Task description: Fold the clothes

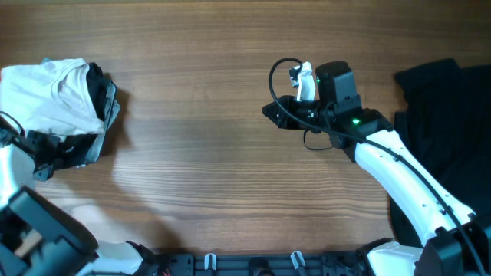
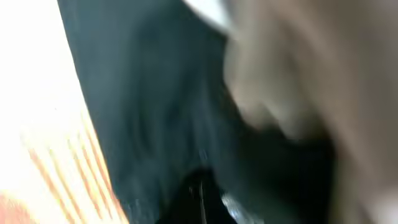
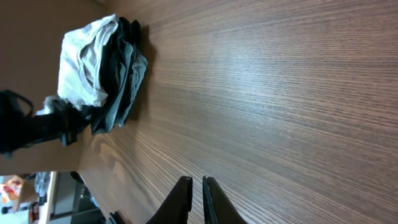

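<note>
Over the middle of the table (image 1: pixel 215 184), the right gripper (image 3: pixel 196 186) hangs with jaws together on nothing. At nine o'clock the left gripper (image 1: pixel 40 156) is closed against the dark garments (image 1: pixel 106 107), perhaps pinching them. The cream T-shirt (image 1: pixel 54 92) lies on top. A black garment (image 1: pixel 441 107) sits at three o'clock.

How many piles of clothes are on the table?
2. One stack, white shirt on top of dark ones, sits at the left edge. One black heap lies at the right edge, partly cut off, so more may be hidden.
</note>
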You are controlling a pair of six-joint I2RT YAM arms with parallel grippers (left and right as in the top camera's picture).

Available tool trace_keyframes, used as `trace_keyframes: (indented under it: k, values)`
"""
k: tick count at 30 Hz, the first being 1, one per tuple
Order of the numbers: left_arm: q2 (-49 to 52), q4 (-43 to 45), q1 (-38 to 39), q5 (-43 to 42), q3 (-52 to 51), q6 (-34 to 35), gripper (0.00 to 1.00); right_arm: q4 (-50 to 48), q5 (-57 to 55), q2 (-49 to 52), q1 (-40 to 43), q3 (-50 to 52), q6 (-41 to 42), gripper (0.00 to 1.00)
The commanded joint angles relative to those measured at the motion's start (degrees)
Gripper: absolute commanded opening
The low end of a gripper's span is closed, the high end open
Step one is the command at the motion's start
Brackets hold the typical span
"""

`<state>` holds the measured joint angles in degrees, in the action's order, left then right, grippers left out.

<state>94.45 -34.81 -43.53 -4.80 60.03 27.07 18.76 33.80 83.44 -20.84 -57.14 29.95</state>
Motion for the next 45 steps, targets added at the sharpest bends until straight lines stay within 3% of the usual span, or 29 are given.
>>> trace_keyframes:
  k: [1, 5, 8, 13, 17, 21, 25, 30, 31, 32, 34, 35, 36, 39, 45]
  values:
    - [-14.08, -7.52, 0.28, -4.17, 2.36, -1.84, 0.06, 0.22, -1.79, -4.72, -0.09, -0.28, -3.34, 0.12]
    - [-26.47, -3.85, 0.28, -5.81, 2.34, -4.52, 0.05, 0.57, -4.42, -8.35, -0.09, -0.28, -4.68, 0.14]
    - [-26.38, 4.46, 0.28, -5.79, 1.99, -6.1, 0.04, 1.05, -4.42, -8.22, -0.09, -0.28, -4.7, 0.15]
    - [-10.62, 16.15, 0.28, -6.4, 1.57, -7.39, 0.04, 1.86, -4.42, -8.22, -0.09, -0.28, -4.7, 0.14]
    - [4.81, 11.89, 0.26, -7.78, 1.57, -7.63, 0.04, 1.86, -5.03, -8.22, -0.09, -0.28, -4.48, 0.15]
    - [8.85, 8.11, 0.26, -10.38, 1.6, -11.02, 0.05, 1.92, -8.15, -9.33, -0.09, -0.28, -9.51, 0.15]
    - [-1.38, 4.15, 0.28, -23.19, 2.32, -13.55, 0.17, 2.67, -10.27, -14.82, -0.09, -0.28, -15.02, 0.15]
    - [-26.56, -4.7, 5.16, -31.34, 2.32, -24.52, 0.31, 9.07, -23.41, -27.39, -0.09, -0.28, -19.45, 0.18]
    - [-32.85, -8.02, 8.11, -32.7, 2.32, -28.79, 0.46, 10.05, -25.33, -30.6, -0.09, -0.28, -19.41, 0.2]
    - [-39.76, -12.0, 12.5, -33.33, 2.32, -33.64, 0.6, 10.82, -26.12, -34.25, -0.09, -0.28, -19.3, 0.36]
    - [-48.61, -17.03, 19.43, -33.27, 2.29, -39.41, 0.64, 11.13, -26.12, -39.91, -0.09, -0.28, -19.32, 0.56]
    - [-54.34, -19.65, 24.06, -31.63, 2.29, -41.03, 0.68, 11.13, -26.12, -42.36, -0.09, -0.28, -19.34, 0.79]
    - [-56.81, -20.52, 25.94, -29.75, 2.29, -40.98, 1.0, 11.17, -26.12, -44.17, -0.09, -0.28, -19.41, 1.0]
    - [-63.71, -24.72, 29.75, -23.52, 2.29, -40.37, 1.0, 11.63, -26.12, -47.43, -0.09, -0.28, -19.39, 1.0]
    - [-65.59, -25.73, 29.81, -23.61, 2.29, -40.35, 1.0, 14.56, -26.08, -47.56, -0.09, -0.26, -19.23, 1.0]
